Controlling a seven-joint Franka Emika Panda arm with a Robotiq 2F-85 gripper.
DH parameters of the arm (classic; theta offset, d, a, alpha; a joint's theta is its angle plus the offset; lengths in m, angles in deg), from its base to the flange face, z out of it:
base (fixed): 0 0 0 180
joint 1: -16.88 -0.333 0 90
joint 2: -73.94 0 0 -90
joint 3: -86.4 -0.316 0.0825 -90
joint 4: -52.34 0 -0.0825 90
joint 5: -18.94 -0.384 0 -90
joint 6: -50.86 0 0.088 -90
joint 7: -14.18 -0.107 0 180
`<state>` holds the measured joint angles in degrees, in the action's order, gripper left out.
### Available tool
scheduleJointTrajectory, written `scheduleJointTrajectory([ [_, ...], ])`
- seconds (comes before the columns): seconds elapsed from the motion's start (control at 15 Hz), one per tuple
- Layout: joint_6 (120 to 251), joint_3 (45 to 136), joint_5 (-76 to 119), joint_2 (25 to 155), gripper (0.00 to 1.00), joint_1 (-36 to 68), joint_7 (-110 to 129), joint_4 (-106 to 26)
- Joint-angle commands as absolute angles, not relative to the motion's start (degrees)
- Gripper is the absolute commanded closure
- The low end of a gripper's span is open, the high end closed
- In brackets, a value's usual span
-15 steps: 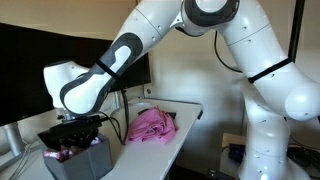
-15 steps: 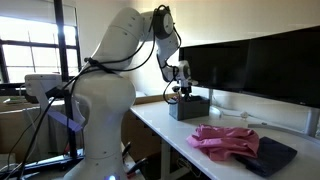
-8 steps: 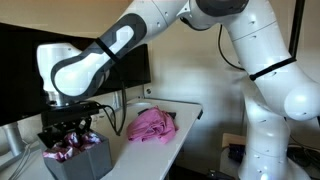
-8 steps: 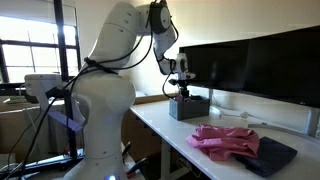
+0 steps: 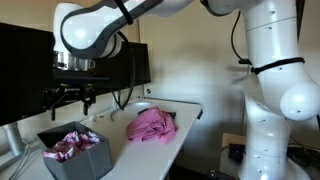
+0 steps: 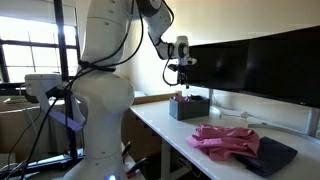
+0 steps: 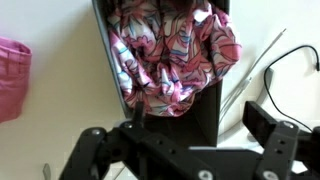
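My gripper hangs open and empty well above a grey bin at the near end of the white table. A pink-and-white patterned cloth lies bunched inside the bin. The wrist view looks straight down on that patterned cloth, which fills most of the bin. The gripper shows there with its dark fingers spread wide and nothing between them. In an exterior view the gripper is a clear gap above the bin.
A crumpled pink garment lies on the table beyond the bin, next to a dark folded cloth. Dark monitors stand along the table's back. Cables trail beside the bin.
The gripper was down in the bin, shut on the patterned cloth. It has opened, left the cloth in the bin, and risen well above it.
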<state>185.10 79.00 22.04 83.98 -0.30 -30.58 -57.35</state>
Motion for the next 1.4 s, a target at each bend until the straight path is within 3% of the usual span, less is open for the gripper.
scheduleJointTrajectory([
  [0.0, 184.43, 78.88, 17.98, 76.05, 0.0, 3.28, -24.95, -64.27],
  [0.73, 164.4, 84.38, 19.96, 64.06, 0.0, 13.13, -6.73, -74.72],
  [1.33, 164.66, 92.87, 23.58, 72.74, 0.0, 21.7, 11.96, -72.27],
])
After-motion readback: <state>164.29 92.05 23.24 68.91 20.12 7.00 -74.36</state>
